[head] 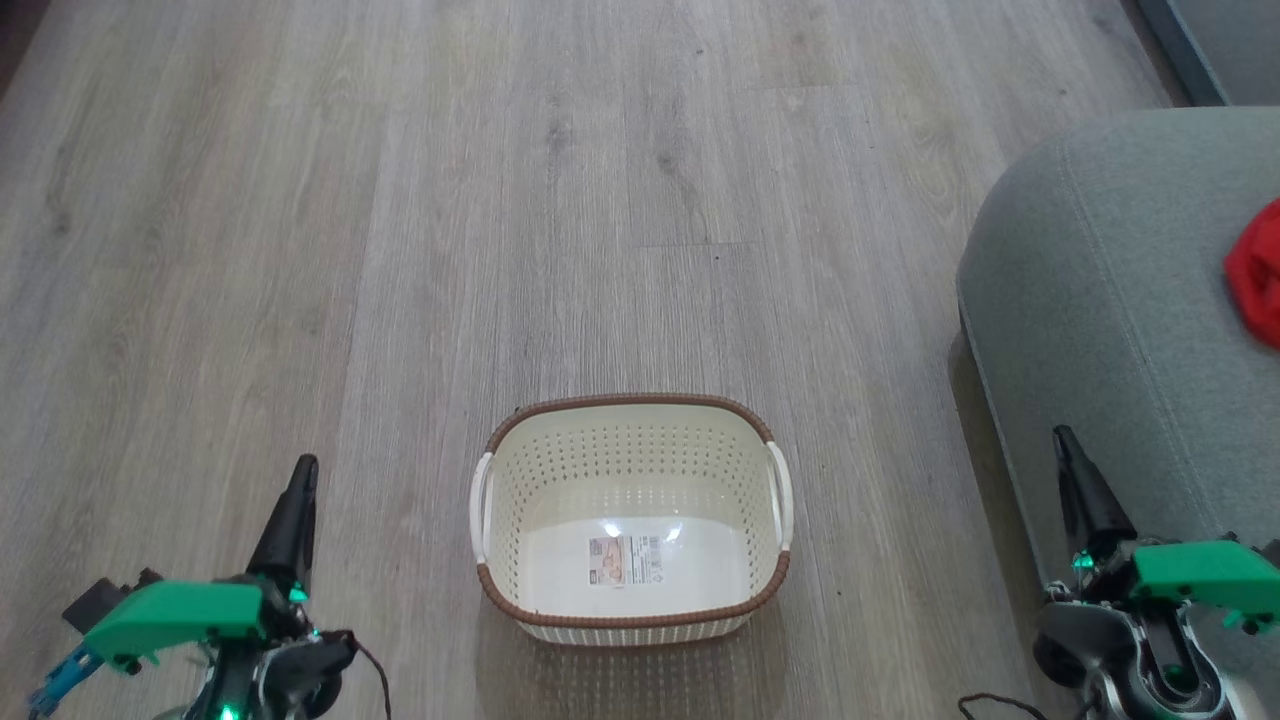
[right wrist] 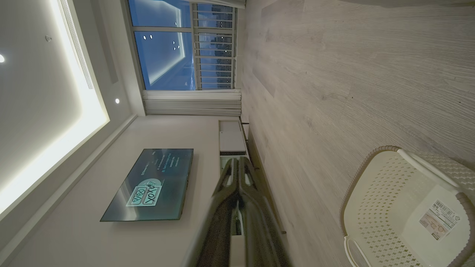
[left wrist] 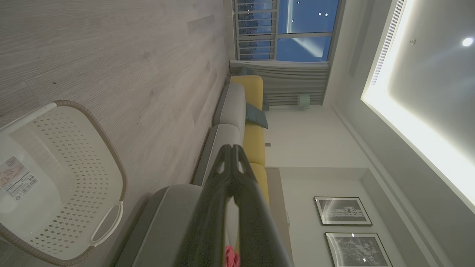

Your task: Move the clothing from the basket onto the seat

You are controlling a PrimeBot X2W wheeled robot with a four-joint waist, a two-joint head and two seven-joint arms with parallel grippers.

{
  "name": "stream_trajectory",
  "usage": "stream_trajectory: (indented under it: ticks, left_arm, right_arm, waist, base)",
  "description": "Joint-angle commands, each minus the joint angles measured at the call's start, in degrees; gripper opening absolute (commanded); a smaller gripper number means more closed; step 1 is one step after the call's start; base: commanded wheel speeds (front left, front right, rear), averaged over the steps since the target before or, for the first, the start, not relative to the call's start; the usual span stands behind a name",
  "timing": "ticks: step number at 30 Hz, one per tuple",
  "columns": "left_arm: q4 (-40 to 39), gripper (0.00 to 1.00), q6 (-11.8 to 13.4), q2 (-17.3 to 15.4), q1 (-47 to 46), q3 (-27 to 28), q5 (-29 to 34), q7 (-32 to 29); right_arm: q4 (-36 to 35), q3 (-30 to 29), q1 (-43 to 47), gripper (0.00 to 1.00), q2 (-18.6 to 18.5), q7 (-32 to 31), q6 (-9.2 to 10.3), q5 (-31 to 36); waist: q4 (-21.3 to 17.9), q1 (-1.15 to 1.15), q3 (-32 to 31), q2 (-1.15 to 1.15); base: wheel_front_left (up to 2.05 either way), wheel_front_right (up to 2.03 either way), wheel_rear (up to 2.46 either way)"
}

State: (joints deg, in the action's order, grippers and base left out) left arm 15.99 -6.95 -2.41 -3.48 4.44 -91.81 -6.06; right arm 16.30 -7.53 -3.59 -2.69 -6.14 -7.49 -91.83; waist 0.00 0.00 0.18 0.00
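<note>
Over at the head view's right edge, the red clothing point(head: 1258, 270) lies bunched on the grey-green seat point(head: 1080, 300) (only part of it is in frame). Left of the seat and apart from it, the basket point(head: 630, 450) stands upright on the wood floor point(head: 400, 200), its bottom bare around a label sticker point(head: 625, 560). Low on either side of the basket, the left gripper point(head: 303, 468) and right gripper point(head: 1062, 438) point forward, each with fingers pressed together on nothing. The right one sits over the seat's left side.
</note>
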Motion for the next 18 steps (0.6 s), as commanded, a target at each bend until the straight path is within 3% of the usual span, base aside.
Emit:
stream_trajectory:
  ticks: [1, 18]
  left_arm:
    - [-1.9, 0.0, -0.5, -0.5, -2.7, 2.1, -0.4, -0.4]
    - [-1.9, 0.0, -0.5, -0.5, -2.7, 2.1, -0.4, -0.4]
  right_arm:
    - [-2.3, 1.0, -2.6, 0.0, -0.2, -0.4, 0.0, -0.3]
    - [-2.3, 1.0, -2.6, 0.0, -0.2, -0.4, 0.0, -0.3]
  waist:
    - [0.0, 0.0, 0.0, 0.0]
    - [0.0, 0.0, 0.0, 0.0]
  base:
    - [0.0, 0.0, 0.0]
    - [0.0, 0.0, 0.0]
